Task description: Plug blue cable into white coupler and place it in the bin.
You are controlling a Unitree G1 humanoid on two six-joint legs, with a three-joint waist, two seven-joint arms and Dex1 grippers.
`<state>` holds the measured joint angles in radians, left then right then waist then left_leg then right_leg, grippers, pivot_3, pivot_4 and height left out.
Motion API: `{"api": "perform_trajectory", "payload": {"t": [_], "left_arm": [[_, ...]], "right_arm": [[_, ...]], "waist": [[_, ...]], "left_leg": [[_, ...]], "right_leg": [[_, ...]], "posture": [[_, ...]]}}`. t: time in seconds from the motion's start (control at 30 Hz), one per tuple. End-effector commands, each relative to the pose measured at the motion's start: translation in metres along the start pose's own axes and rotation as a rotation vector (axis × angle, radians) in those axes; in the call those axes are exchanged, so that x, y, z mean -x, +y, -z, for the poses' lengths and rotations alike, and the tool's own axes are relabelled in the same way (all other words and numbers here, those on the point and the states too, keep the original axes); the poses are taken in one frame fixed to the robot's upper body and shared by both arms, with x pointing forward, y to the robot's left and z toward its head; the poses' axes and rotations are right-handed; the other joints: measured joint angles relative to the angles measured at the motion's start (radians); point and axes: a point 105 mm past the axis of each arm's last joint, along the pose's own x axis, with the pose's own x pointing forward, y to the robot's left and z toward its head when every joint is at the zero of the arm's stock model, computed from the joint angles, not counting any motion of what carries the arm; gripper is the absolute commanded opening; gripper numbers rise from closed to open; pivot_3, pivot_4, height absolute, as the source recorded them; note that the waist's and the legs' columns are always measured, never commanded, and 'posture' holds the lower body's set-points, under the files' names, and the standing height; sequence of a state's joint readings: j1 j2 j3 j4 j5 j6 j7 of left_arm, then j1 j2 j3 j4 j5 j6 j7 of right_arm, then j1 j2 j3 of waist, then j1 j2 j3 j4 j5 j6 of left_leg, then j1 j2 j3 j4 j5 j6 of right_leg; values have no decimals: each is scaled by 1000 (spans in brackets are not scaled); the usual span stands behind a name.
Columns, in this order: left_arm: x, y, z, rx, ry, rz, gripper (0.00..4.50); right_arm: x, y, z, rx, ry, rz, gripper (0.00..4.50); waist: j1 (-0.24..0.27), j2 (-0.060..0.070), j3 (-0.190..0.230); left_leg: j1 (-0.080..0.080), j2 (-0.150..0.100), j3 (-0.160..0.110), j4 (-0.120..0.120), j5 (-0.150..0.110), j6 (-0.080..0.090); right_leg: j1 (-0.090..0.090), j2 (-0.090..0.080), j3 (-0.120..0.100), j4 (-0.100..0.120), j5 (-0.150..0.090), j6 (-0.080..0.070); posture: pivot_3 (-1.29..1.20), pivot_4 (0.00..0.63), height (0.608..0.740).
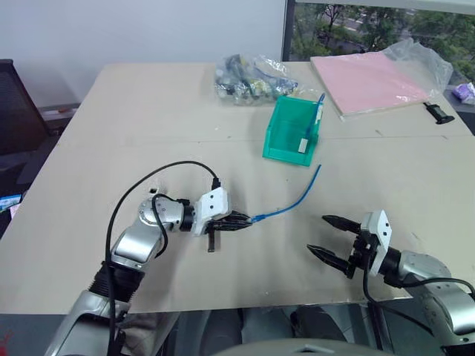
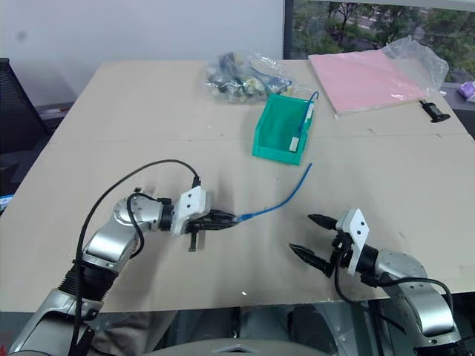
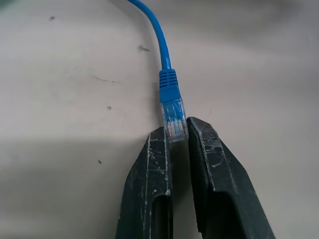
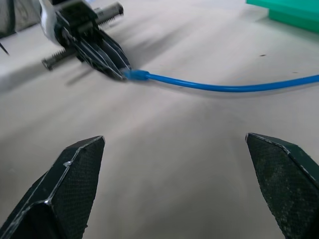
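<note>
left gripper (image 1: pixel 239 220): you had it clamped on the clear plug tip of the blue cable (image 1: pixel 295 199), the rest trailing toward the bin (image 1: pixel 291 130).
right gripper (image 1: pixel 332 237): fingers spread wide, empty, near the cable.
risk: that shallow pinch could have let the plug slip if you pulled.
surface: tan table (image 1: pixel 148 104).
beyond: parts bag (image 1: pixel 249 77), pink sheet (image 1: pixel 369 81), window.
</note>
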<state>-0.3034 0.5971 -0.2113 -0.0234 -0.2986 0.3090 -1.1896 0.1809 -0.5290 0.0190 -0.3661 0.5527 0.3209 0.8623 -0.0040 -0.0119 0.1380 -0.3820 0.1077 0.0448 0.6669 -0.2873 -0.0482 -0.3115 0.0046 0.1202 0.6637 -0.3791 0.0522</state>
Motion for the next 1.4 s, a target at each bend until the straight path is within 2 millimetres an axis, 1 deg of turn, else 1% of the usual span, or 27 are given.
{"api": "perform_trajectory", "payload": {"t": [0.03,0.13,0.2,0.27,0.37,0.5,0.57,0.6,0.63,0.67,0.7,0.73,0.8,0.87,0.97,1.0,1.03,1.07,1.1,1.17,1.2,1.23,1.3,1.4], "left_arm": [[-8,-14,-46,161,-212,72,105],[-12,-27,-66,305,-313,158,105],[-13,-30,-73,380,-356,197,105],[-14,-31,-78,442,-390,227,105],[-16,-29,-83,490,-422,243,105],[-19,-27,-86,501,-424,256,105],[-21,-28,-86,501,-420,264,0],[-22,-26,-86,501,-420,262,0],[-23,-26,-85,502,-420,259,0],[-23,-25,-85,502,-419,257,0],[-24,-24,-84,502,-418,256,0],[-24,-24,-84,503,-417,257,0],[-26,-25,-84,499,-415,259,0],[-27,-25,-83,490,-412,257,0],[-28,-26,-81,483,-421,235,0],[-27,-26,-81,486,-428,224,469],[-26,-30,-80,475,-426,235,960],[-25,-34,-78,444,-412,221,1319],[-25,-34,-77,414,-404,189,1835],[-24,-33,-77,382,-414,115,2672],[-19,-35,-78,356,-420,81,3203],[-14,-36,-77,310,-413,12,3579],[-5,-33,-72,206,-389,-151,3579],[17,-27,-67,78,-387,-462,3579]], "right_arm": [[-2,12,-17,-110,-74,-44,4500],[-12,15,-32,-227,-158,-58,4500],[-17,15,-44,-291,-218,-72,4500],[-23,15,-57,-343,-275,-102,4500],[-30,19,-77,-391,-346,-166,4500],[-34,24,-86,-419,-359,-233,4500],[-36,26,-87,-424,-350,-252,3973],[-36,28,-87,-425,-342,-267,3811],[-36,30,-87,-426,-336,-277,3276],[-36,30,-87,-422,-332,-278,2955],[-36,30,-87,-418,-329,-277,2422],[-35,30,-88,-416,-328,-275,2036],[-35,29,-89,-414,-328,-275,878],[-35,28,-89,-412,-326,-274,29],[-34,28,-90,-406,-322,-272,29],[-34,27,-90,-403,-322,-270,6],[-34,27,-90,-400,-321,-267,0],[-34,26,-90,-399,-320,-265,0],[-34,25,-90,-397,-320,-262,0],[-33,23,-90,-390,-318,-258,0],[-32,22,-90,-375,-313,-254,0],[-31,19,-90,-348,-308,-241,0],[-30,12,-89,-296,-304,-213,0],[-31,-1,-93,-234,-334,-163,0]], "waist": [[3,-1,0],[-2,0,0],[-10,0,0],[-10,0,0],[-10,-1,0],[-7,-1,0],[-10,-1,0],[-10,-1,0],[-10,0,0],[-10,-1,1],[-10,0,1],[-10,-1,1],[-10,-1,1],[-10,-1,1],[-10,-1,1],[-10,-1,1],[-10,-1,1],[-11,-1,1],[-12,0,1],[-12,0,1],[-11,-1,1],[-11,0,1],[-11,0,1],[-11,0,1]], "left_leg": [[-1,0,-1,0,0,0],[-1,0,-4,0,0,0],[-1,0,-4,0,0,0],[-1,-1,-5,0,0,0],[-1,-1,-7,1,0,0],[-2,-1,-9,1,0,0],[-2,-2,-10,1,0,0],[-3,-2,-10,1,0,0],[-3,-2,-10,1,0,0],[-3,-2,-11,0,0,0],[-3,-2,-11,0,0,0],[-3,-2,-11,0,0,0],[-3,-2,-11,0,0,0],[-3,-2,-11,0,0,0],[-3,-2,-11,0,0,0],[-3,-2,-11,0,0,0],[-3,-2,-11,0,0,0],[-3,-2,-11,0,0,0],[-3,-2,-11,0,0,0],[-3,-2,-12,0,0,0],[-3,-2,-12,0,0,0],[-4,-2,-12,0,0,0],[-4,-2,-12,0,0,0],[-3,-2,-11,-1,0,0]], "right_leg": [[0,0,-1,0,0,0],[0,1,-1,1,0,0],[0,1,-1,1,0,0],[0,1,-1,1,0,0],[0,1,-1,0,0,0],[0,1,-4,0,0,0],[0,1,-4,0,0,0],[0,1,-4,-1,0,0],[0,1,-4,-1,0,0],[0,1,-5,-1,0,0],[0,1,-5,-1,0,0],[0,1,-5,-1,0,0],[0,1,-5,-1,0,0],[0,1,-5,-1,0,0],[0,1,-5,-1,0,0],[0,1,-5,-1,0,0],[0,1,-5,-1,0,0],[0,1,-5,-1,0,0],[0,1,-5,-1,0,0],[0,1,-5,-1,0,0],[0,1,-5,-1,0,0],[0,1,-5,-1,0,0],[0,1,-5,-2,0,0],[0,1,-4,-2,0,0]], "posture": [[0,150,740],[0,150,740],[0,150,740],[0,150,740],[0,150,740],[0,150,740],[0,150,740],[0,150,740],[0,150,740],[0,150,740],[0,150,740],[0,150,740],[0,150,740],[0,150,740],[0,150,740],[0,150,740],[0,150,740],[0,150,740],[0,150,740],[0,150,740],[0,150,740],[0,150,740],[0,150,740],[0,150,740]]}}
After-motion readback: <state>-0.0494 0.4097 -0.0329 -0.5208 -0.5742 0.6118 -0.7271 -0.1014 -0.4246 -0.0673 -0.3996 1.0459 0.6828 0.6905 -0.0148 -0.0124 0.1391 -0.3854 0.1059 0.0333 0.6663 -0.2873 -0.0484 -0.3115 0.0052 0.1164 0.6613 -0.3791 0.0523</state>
